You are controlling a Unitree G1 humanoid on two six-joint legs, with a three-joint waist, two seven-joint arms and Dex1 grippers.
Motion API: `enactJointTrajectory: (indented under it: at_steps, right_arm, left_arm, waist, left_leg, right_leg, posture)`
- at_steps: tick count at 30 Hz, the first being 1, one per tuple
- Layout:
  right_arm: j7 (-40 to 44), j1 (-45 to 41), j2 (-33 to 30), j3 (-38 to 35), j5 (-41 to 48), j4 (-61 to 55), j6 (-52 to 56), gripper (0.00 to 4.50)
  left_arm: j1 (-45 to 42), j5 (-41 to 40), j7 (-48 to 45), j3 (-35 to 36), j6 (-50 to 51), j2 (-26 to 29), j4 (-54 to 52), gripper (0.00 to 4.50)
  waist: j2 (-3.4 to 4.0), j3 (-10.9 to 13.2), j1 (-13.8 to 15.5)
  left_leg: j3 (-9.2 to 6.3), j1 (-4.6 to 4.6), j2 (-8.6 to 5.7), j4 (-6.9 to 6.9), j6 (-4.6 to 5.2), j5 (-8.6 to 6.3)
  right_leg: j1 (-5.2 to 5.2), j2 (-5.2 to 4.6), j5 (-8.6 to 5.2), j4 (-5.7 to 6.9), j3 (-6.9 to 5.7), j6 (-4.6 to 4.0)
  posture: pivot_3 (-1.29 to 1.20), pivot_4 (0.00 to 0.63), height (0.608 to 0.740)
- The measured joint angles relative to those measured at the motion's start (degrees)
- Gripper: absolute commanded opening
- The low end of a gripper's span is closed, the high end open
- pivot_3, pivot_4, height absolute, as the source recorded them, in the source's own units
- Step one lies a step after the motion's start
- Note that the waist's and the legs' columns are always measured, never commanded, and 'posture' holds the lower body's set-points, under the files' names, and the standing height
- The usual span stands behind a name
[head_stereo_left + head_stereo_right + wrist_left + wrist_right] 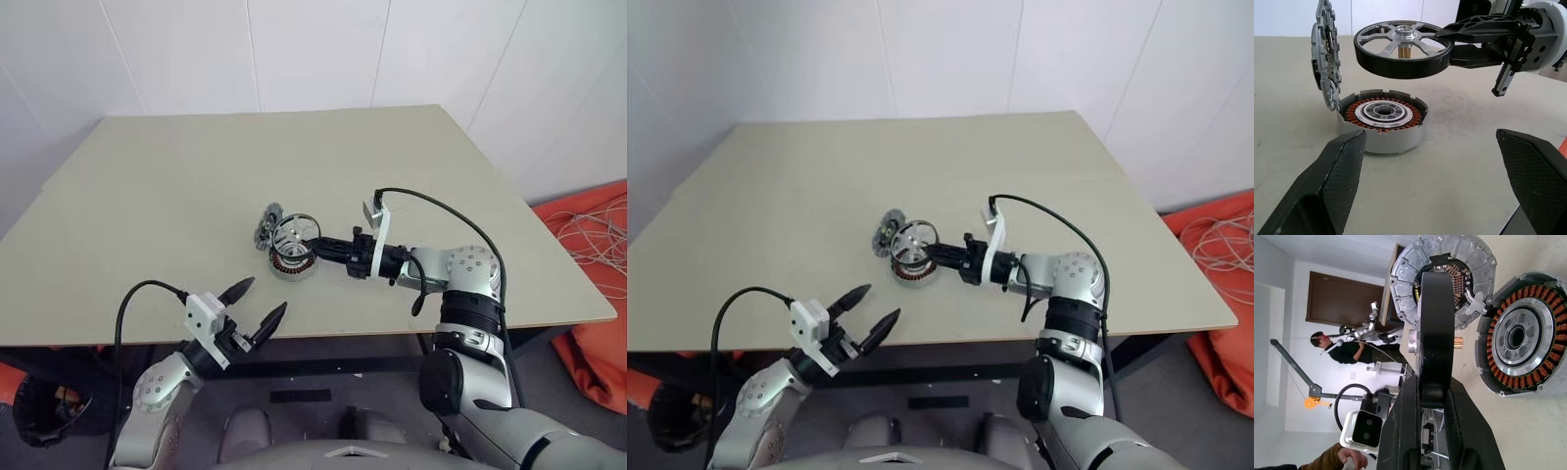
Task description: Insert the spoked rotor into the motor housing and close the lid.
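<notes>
- The right gripper (pixel 1449 44) has its two black fingers clamped on the rim of the spoked rotor (pixel 1403 49), one finger on each face of the rim
- The rotor hangs flat past the fingertips, in the air just above the motor housing (pixel 1382 120) and not touching it
- The housing rests on the table (pixel 196 196), coppery windings facing up
- The lid (pixel 1325 54) stands on edge, leaning against the housing's far side from the right fingers
- The left gripper (pixel 257 302) has its fingers spread wide, nothing between them, pointing toward the housing from well short of it
</notes>
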Motion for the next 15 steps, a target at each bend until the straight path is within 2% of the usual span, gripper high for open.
enactJointTrajectory:
  at_steps: [15]
  right_arm:
    - [-0.52,2.01,3.23,3.55,-3.44,2.72,-7.45,0.37]
  left_arm:
    - [0.48,-0.07,-0.66,0.94,-0.53,0.18,0.00,4.50]
  waist:
    - [0.00,0.00,-0.08]
  left_leg:
    - [-0.01,0.00,0.00,-0.01,-0.01,0.01]
  right_leg:
    - [0.00,0.00,-0.01,-0.01,0.00,0.01]
  posture:
    - [0.00,0.000,0.740]
